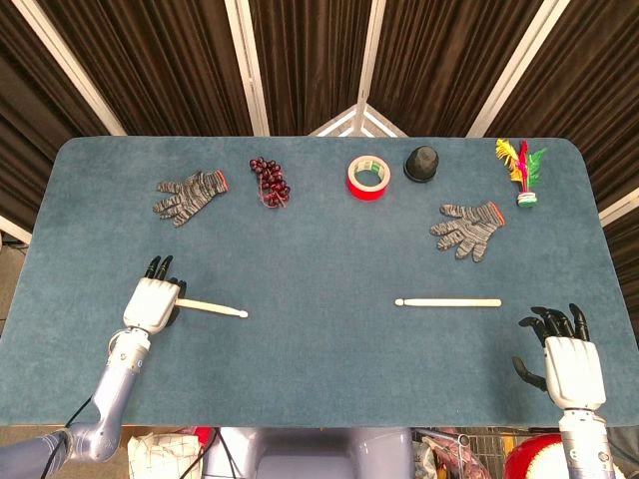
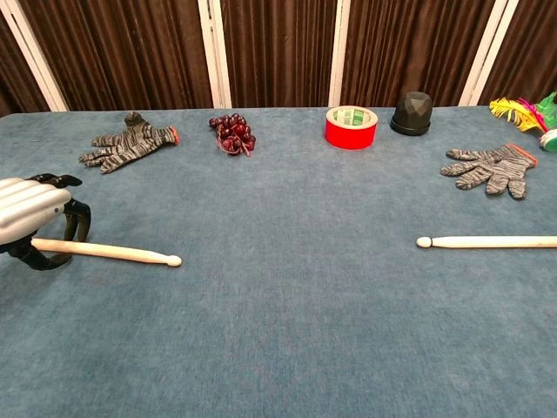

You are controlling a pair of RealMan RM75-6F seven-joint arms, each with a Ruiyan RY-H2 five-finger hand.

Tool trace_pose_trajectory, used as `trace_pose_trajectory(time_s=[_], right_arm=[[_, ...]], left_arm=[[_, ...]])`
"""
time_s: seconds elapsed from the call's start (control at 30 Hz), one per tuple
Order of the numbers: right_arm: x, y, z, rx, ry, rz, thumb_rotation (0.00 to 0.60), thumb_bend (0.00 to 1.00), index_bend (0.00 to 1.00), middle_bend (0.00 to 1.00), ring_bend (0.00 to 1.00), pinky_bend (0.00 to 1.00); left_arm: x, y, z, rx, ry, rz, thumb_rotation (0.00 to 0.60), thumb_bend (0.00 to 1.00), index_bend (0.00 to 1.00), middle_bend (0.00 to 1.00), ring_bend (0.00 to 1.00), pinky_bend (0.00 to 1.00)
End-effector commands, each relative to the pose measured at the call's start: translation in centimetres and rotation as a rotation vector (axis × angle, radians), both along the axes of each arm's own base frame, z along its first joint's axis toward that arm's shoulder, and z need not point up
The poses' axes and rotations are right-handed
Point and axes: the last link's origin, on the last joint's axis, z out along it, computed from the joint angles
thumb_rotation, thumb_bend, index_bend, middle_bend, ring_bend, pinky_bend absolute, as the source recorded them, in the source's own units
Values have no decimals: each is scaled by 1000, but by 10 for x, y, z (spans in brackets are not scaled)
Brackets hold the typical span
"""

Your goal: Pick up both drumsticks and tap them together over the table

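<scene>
The left drumstick (image 1: pixel 212 308) (image 2: pixel 113 252) lies flat on the blue table (image 1: pixel 319 249), its tip pointing right. My left hand (image 1: pixel 150 303) (image 2: pixel 30 222) sits over its butt end. The fingers (image 2: pixel 80 219) arch down on the far side of the stick and the thumb curls under the near side, loosely ringing it without a firm grip. The right drumstick (image 1: pixel 449 301) (image 2: pixel 487 242) lies flat further right, tip pointing left. My right hand (image 1: pixel 571 361) hovers near the table's front right corner, fingers spread and empty, a little right of and nearer than that stick.
Along the back lie a striped glove (image 1: pixel 190 195), a bunch of dark red beads (image 1: pixel 270 181), a red tape roll (image 1: pixel 367 177), a black cup (image 1: pixel 422 163) and a feathered shuttlecock (image 1: pixel 522 172). A second glove (image 1: pixel 467 227) lies just beyond the right drumstick.
</scene>
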Motion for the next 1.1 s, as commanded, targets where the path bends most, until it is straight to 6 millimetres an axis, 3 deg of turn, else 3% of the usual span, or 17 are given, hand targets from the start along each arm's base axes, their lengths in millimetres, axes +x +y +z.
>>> trace_pose_trajectory(time_s=[0.03, 1.1], right_arm=[[0, -1, -1, 1, 1, 1, 600, 264, 376, 245, 195, 12], [1, -1, 0, -4, 2, 1, 600, 264, 376, 245, 198, 12]], left_arm=[[-2, 0, -1, -5, 21, 10, 600, 479, 486, 469, 6, 0], [1, -1, 1, 6, 75, 19, 600, 482, 519, 497, 23, 0]])
